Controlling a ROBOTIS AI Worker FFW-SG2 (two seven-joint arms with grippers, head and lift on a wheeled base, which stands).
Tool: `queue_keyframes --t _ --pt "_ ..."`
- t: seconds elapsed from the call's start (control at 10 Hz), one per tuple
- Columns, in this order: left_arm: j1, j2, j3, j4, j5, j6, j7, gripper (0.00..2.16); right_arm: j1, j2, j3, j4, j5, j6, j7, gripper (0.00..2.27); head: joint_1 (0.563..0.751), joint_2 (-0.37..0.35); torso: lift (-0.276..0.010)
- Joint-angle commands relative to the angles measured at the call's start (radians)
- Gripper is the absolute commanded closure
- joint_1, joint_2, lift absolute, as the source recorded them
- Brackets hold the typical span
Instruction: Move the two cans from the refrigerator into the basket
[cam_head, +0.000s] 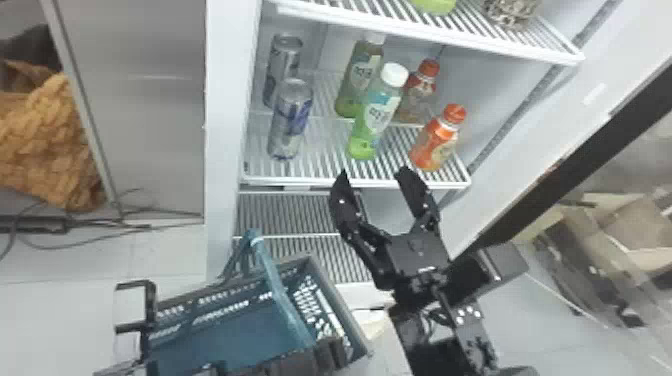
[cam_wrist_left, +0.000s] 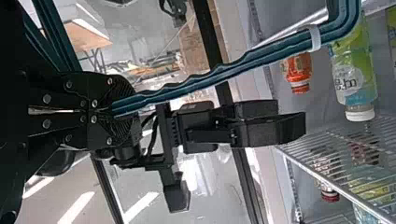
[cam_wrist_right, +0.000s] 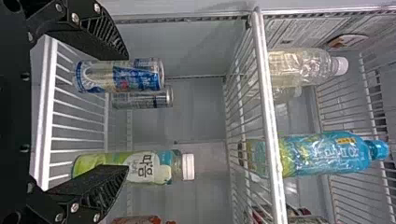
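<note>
Two silvery-blue cans stand one behind the other on the fridge's middle shelf, at its left: the front can (cam_head: 290, 120) and the rear can (cam_head: 284, 65). In the right wrist view the front can (cam_wrist_right: 119, 76) partly covers the rear can (cam_wrist_right: 144, 99). My right gripper (cam_head: 374, 174), open and holding nothing, is at the shelf's front edge, right of the cans; its fingers frame the right wrist view (cam_wrist_right: 127, 112). My left gripper (cam_head: 325, 352) is low by the blue basket (cam_head: 345, 307). In the left wrist view, the left gripper (cam_wrist_left: 123, 111) is shut on nothing, beside the basket handle (cam_wrist_left: 224, 72).
Green-capped-in-white bottles (cam_head: 375, 117) and orange bottles (cam_head: 439, 140) stand right of the cans. An upper shelf (cam_head: 425, 37) overhangs them. The fridge's side wall (cam_head: 227, 125) rises close to the cans' left; lower racks (cam_head: 290, 215) lie beneath.
</note>
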Motion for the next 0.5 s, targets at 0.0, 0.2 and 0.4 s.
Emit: queue_keyframes --t 0.0,0.2,0.4 --pt "0.0 0.0 0.0 0.001 0.002 -0.002 0.0 1.21 -0.066 -0.008 0.022 0.059 -0.01 0.0 0.005 0.18 0.695 -0.35 -0.276" --pt "0.0 -0.002 0.0 0.001 0.002 -0.002 0.0 1.2 -0.142 -0.009 0.036 0.115 -0.016 0.015 0.02 0.18 0.695 -0.35 -0.276" --pt "0.0 -0.002 0.0 0.004 0.006 -0.002 0.0 1.2 -0.221 -0.009 0.054 0.177 -0.034 0.069 0.054 0.16 0.695 -0.35 -0.276"
